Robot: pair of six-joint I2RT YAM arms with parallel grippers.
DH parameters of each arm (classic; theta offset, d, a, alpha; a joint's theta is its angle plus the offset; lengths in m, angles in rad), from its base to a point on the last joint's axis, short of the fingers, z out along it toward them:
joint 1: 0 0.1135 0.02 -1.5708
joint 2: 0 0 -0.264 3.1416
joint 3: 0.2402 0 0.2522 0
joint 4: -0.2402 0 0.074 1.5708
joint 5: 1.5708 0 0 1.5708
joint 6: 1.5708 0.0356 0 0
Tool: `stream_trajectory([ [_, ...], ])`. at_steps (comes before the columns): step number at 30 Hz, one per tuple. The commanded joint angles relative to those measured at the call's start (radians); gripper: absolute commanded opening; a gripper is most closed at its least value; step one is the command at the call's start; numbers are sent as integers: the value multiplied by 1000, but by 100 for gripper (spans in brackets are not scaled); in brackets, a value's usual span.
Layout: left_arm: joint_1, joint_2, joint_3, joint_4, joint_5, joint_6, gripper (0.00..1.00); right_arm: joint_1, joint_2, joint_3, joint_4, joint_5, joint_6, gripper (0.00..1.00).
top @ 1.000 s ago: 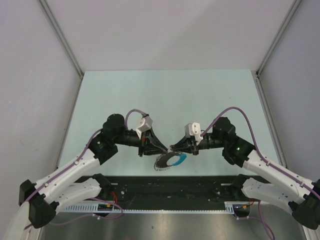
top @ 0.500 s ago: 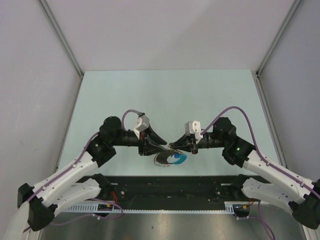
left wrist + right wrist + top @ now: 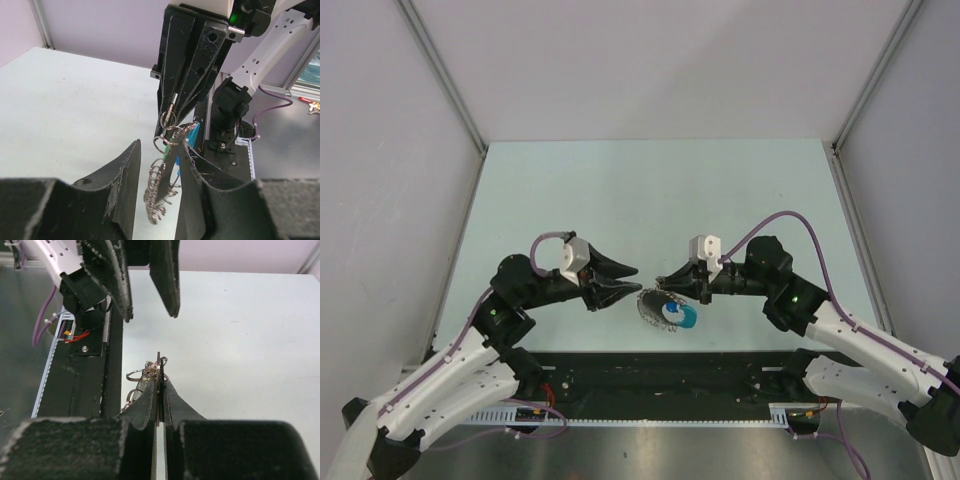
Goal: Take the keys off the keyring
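My right gripper [image 3: 663,281] is shut on a thin flat key [image 3: 158,371] of the keys [image 3: 665,309], held above the pale table [image 3: 650,190]. Under it hang the bunch and its blue plastic piece [image 3: 683,317]. In the left wrist view the keyring [image 3: 168,119] dangles below the right gripper [image 3: 173,106], with a string of small silvery rings [image 3: 156,192] beneath it. My left gripper [image 3: 627,279] stands open just left of the bunch, holding nothing. In its own view, the left gripper [image 3: 158,145] has the rings hanging in front of the gap, touching neither finger.
A black strip [image 3: 650,370] with the arm bases runs along the table's near edge, with a white cable duct [image 3: 650,420] below it. Grey walls [image 3: 380,150] close in the left, right and far sides.
The left gripper has opened and drawn back to the left, away from the bunch. The right gripper stays shut on the key, and the bunch has swung slightly.
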Motion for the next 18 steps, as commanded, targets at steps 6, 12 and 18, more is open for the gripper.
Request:
stream_trajectory([
  [6, -48, 12, 31, -10, -69, -42, 42, 34, 8, 48, 118, 151, 50, 0],
  [12, -70, 22, 44, -57, -105, -37, 50, 37, 21, 48, 134, 182, 67, 0],
  [18, -111, 25, 71, -90, -203, 9, 57, 37, 39, 49, 138, 223, 100, 0],
])
